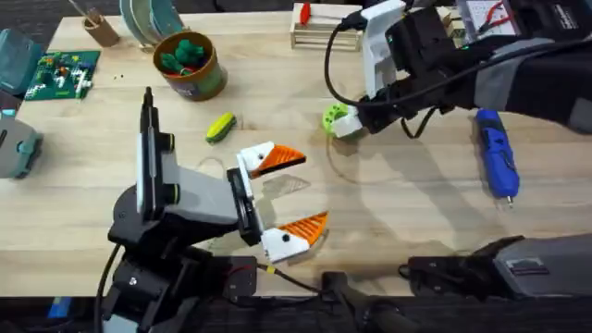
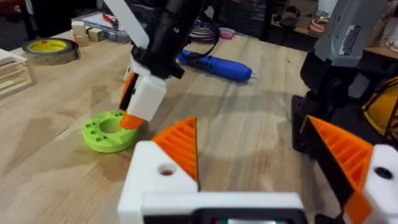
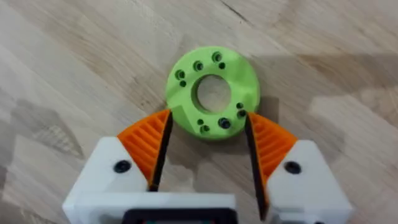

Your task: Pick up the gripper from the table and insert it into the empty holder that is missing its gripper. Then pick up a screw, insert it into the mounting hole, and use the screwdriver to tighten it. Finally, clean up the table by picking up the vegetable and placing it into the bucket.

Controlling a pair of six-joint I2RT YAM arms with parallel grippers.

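My left gripper (image 1: 310, 188) (image 2: 249, 134) stands open low over the table's middle. Both its white holders (image 2: 152, 180) carry an orange ribbed gripper (image 2: 180, 146), and I cannot tell which one is the task's. My right gripper (image 1: 340, 122) (image 3: 207, 118) is open, tips down, with its pads (image 3: 146, 140) on either side of the green ring disc (image 3: 211, 93) (image 2: 109, 130). Dark screws (image 3: 224, 123) sit in the disc's holes. The blue screwdriver (image 1: 495, 153) (image 2: 214, 64) lies at the right. The yellow-green vegetable (image 1: 220, 127) lies near the brown bucket (image 1: 208, 81).
Dark green toy pieces (image 1: 183, 54) fill the bucket. A circuit board (image 1: 63, 74) lies at the far left and a wooden rack (image 1: 324, 32) with a red-handled tool (image 1: 303, 13) stands at the back. A yellow tape roll (image 2: 50, 46) lies beyond the disc.
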